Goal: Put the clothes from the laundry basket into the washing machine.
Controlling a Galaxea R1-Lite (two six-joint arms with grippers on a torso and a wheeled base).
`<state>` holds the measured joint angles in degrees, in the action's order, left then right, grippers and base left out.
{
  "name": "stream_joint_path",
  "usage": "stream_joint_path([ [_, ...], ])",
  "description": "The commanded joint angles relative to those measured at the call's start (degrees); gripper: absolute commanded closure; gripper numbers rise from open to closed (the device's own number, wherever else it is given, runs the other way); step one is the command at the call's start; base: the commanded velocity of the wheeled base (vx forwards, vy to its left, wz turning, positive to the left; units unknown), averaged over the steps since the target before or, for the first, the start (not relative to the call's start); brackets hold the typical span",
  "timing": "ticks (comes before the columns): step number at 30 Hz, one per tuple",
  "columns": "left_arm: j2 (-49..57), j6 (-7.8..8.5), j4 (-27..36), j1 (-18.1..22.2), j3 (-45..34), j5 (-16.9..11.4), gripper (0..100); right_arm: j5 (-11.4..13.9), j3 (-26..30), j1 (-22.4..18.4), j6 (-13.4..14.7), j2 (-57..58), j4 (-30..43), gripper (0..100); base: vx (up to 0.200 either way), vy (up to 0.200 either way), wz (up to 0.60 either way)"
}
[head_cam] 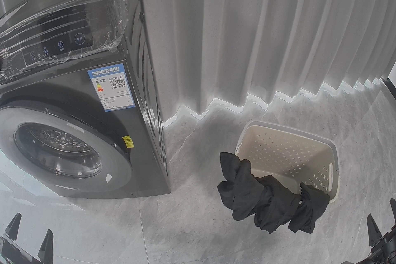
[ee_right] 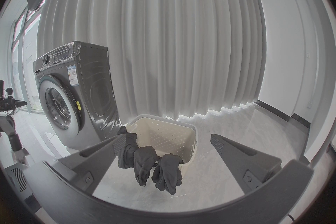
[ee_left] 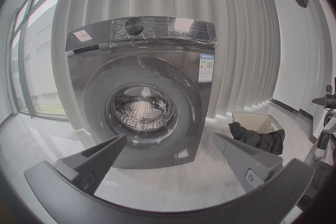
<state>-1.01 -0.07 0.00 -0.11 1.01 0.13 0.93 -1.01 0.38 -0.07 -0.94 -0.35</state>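
On the grey floor (head_cam: 185,227), the washer (head_cam: 82,112) stands at the left, close before the white curtain (head_cam: 268,29), with its round port facing forward; whether the door is shut I cannot tell. Well apart to its right, the pale perforated basket (head_cam: 284,153) sits near the curtain's hem, and a strip of bare floor lies between its side and the washer's corner. Dark clothes (head_cam: 264,199) hang bunched over the basket's near rim. Most of the cloth spills down outside the wall toward the robot, and one end rises at the rim's left corner. Bare floor stretches from the clothes and the washer's front back to both arms. The left claw (head_cam: 32,223) is held low in front of the washer, pointed at the port, its fingers spread wide with nothing between them. The right claw (ee_right: 167,137) is held low before the basket, likewise agape and holding nothing, aimed at the draped clothes and well short of them.
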Motion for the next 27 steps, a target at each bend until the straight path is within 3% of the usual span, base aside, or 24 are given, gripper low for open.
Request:
stream_joint_path([
  [1,0.8,-0.01,0.0,-0.1,-1.0,0.0,0,0.0,1.0,0.1,0.0,0.5,-0.1,0,0.0,0.0,0.0],
  [10,0.8,-0.1,0.0,-0.1,-1.0,0.0,0,0.0,1.0,0.0,0.0,0.5,-0.1,0,0.0,0.0,0.0],
  [13,0.8,-0.89,0.0,0.0,-1.0,0.0,0,0.0,1.0,0.1,0.0,0.5,-0.1,0,0.0,0.2,0.0],
  [19,0.8,-0.01,0.0,0.0,-1.0,0.0,0,0.0,1.0,0.0,0.0,0.5,-0.1,0,0.0,0.2,0.0],
  [27,0.8,-0.1,0.0,-0.1,-1.0,0.0,0,0.0,1.0,0.1,0.0,0.5,-0.1,0,0.0,0.0,0.0],
])
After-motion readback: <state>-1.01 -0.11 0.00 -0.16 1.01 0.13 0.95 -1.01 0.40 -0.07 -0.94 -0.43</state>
